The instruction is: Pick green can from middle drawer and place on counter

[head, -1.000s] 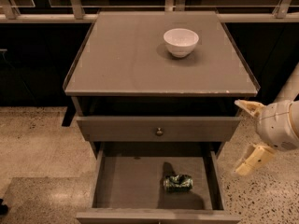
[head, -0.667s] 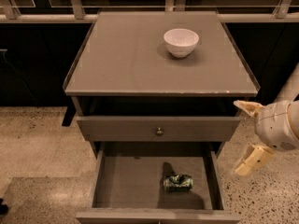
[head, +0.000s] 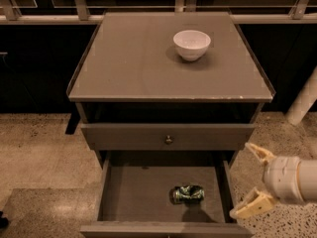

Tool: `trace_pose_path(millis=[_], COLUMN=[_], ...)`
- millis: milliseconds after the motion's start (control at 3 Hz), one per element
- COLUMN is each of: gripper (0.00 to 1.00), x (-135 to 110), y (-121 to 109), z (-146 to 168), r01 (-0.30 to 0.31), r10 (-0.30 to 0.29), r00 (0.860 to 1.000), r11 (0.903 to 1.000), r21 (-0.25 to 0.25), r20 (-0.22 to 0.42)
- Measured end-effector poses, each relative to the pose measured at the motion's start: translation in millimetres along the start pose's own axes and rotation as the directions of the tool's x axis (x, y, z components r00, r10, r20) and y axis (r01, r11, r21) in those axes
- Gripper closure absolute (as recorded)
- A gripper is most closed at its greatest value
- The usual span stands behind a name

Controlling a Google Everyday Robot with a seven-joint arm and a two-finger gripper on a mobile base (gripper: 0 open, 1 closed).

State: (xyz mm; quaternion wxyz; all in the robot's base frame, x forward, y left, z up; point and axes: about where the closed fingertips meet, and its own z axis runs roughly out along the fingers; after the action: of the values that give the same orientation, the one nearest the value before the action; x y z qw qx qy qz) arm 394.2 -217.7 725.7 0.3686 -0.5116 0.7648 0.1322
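down in the pulled-out middle drawer [head: 138,197], the green can [head: 188,193] lies on its side on the plain grey floor, nearer the front and the right wall than the left. off to the right, outside the drawer, the claw [head: 255,179] hangs with its two pale fingers [head: 259,152] spread wide, gripping nothing and apart from the can. a drawer front with a small round knob [head: 169,139] sits just above the open drawer. a white bowl [head: 191,44] stands upright on the surface [head: 133,68], toward its back right.
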Motion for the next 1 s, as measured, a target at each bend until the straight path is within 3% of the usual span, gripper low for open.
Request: trace_pose_path(millis=[333,667,1000], gripper=[0.0,0.0,0.0], x=[42.7,48.1,61.2], y=[12.7,14.7,18.0], z=[33.6,39.6,48.2], r01=[-0.101,-0.112,-0.147], r10=[0.099,0.112,0.144], r00=[0.991,0.989,0.984], r11=[0.9949,0.9937,0.989], r21=[0.009,-0.002,0.018], r20=[0.092,0.1,0.11])
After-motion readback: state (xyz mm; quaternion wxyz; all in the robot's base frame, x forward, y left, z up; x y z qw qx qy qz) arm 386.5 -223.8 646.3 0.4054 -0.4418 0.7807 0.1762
